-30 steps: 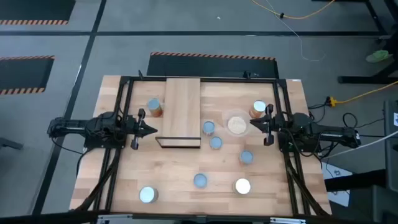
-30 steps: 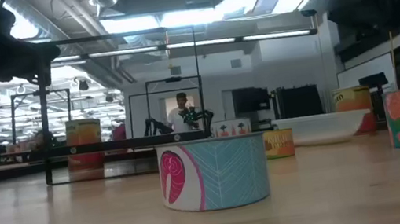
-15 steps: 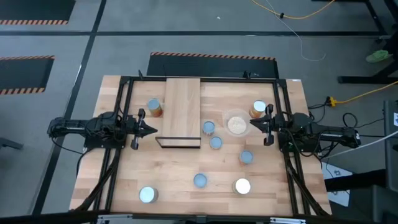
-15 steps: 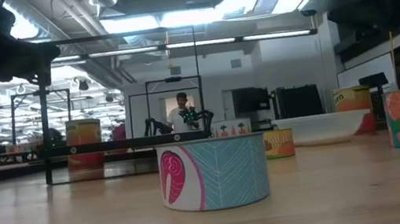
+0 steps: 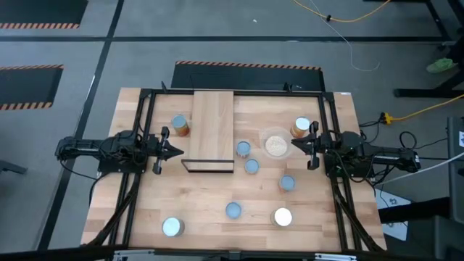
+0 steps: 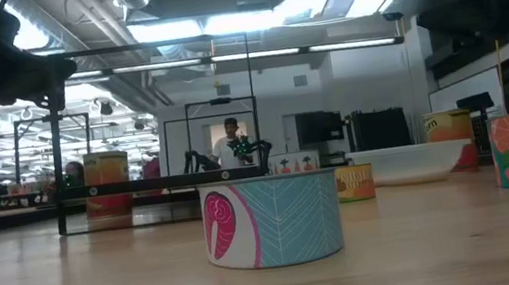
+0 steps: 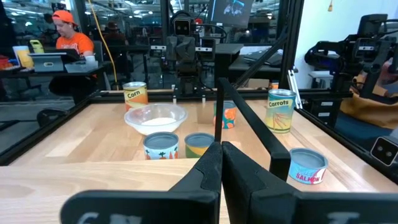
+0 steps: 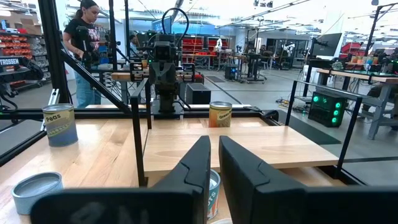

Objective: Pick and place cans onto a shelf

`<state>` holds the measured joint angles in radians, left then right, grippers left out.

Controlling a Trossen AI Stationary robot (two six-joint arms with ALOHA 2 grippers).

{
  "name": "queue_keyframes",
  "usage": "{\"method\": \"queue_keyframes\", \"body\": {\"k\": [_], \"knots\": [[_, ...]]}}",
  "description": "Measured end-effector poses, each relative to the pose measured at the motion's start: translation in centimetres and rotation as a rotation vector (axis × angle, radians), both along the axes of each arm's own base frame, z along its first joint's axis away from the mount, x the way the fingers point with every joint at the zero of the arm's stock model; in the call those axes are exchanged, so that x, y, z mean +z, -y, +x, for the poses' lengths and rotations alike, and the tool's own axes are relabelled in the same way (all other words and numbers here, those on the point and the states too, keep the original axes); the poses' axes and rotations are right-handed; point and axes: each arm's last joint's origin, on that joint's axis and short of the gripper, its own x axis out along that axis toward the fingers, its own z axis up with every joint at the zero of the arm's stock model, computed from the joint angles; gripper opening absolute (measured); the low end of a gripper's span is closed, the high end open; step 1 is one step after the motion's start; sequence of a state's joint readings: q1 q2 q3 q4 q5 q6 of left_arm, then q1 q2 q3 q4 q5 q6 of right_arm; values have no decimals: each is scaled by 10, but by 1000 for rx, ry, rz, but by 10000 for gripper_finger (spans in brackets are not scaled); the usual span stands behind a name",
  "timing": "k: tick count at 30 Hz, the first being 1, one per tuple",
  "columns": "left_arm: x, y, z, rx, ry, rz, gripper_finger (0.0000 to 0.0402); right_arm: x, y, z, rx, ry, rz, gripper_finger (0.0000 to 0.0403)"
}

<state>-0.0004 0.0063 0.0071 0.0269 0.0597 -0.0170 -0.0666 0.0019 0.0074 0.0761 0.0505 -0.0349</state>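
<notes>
The shelf (image 5: 213,130), a light-wood board in a thin black frame, stands on the table's far middle; it also shows in the right wrist view (image 8: 249,148). Several cans stand upright on the table: one left of the shelf (image 5: 180,125), one at the far right (image 5: 301,127), two near the shelf's right side (image 5: 243,149) (image 5: 251,167), and others nearer (image 5: 287,183) (image 5: 233,210) (image 5: 282,217) (image 5: 172,227). My left gripper (image 5: 180,151) is shut and empty, left of the shelf's near corner. My right gripper (image 5: 293,147) is shut and empty, right of the bowl.
A clear bowl (image 5: 275,143) with beige contents stands between the shelf and my right gripper. A black metal frame (image 5: 145,98) rings the table. People show in the room beyond the table (image 7: 68,43) (image 8: 84,43). Bare tabletop lies near the front edge (image 5: 210,239).
</notes>
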Motion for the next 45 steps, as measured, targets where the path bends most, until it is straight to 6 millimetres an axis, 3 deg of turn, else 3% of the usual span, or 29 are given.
{"method": "queue_keyframes", "body": {"k": [19, 26, 30, 39, 45], "knots": [[0, 0, 0, 0, -4, 1, 0, 1, 0, 0, -5, 1, -53, 39], [0, 0, 0, 0, -5, 1, 0, 3, 2, -1, -64, 31, 18, 51], [0, 0, 0, 0, -5, 1, 0, 1, 5, -1, -155, 38, 123, 95], [0, 0, 0, 0, -5, 1, 0, 3, 7, -2, -218, 95, 262, 246], [-1, -1, 0, 36, -7, 1, 0, 25, 6, -6, -205, 141, 276, 276]]}}
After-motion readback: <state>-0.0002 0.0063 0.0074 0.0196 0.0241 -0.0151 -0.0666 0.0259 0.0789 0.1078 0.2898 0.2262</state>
